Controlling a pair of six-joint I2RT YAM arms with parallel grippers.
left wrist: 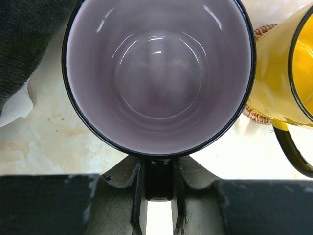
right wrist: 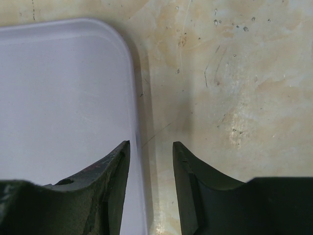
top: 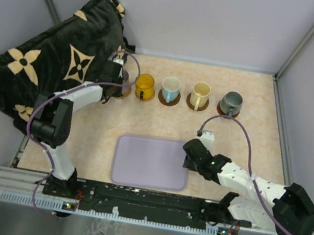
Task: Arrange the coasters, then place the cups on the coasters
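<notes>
Several cups stand in a row at the back. The yellow cup (top: 145,85), the white cup with a blue handle (top: 171,87), the cream cup (top: 201,92) and the dark grey-green cup (top: 231,101) each sit on a brown coaster (top: 168,100). At the row's left end my left gripper (top: 119,75) (left wrist: 158,164) is shut on the handle of the purple cup (left wrist: 159,73), above a coaster (top: 123,94); whether the cup rests on it I cannot tell. The yellow cup (left wrist: 279,73) is close on its right. My right gripper (top: 190,150) (right wrist: 151,147) is open and empty over the tray's right edge.
A lavender tray (top: 150,163) (right wrist: 63,88) lies in the near middle of the table. A dark patterned blanket (top: 58,59) (left wrist: 24,39) is heaped at the back left, right beside the purple cup. Grey walls enclose the table on three sides.
</notes>
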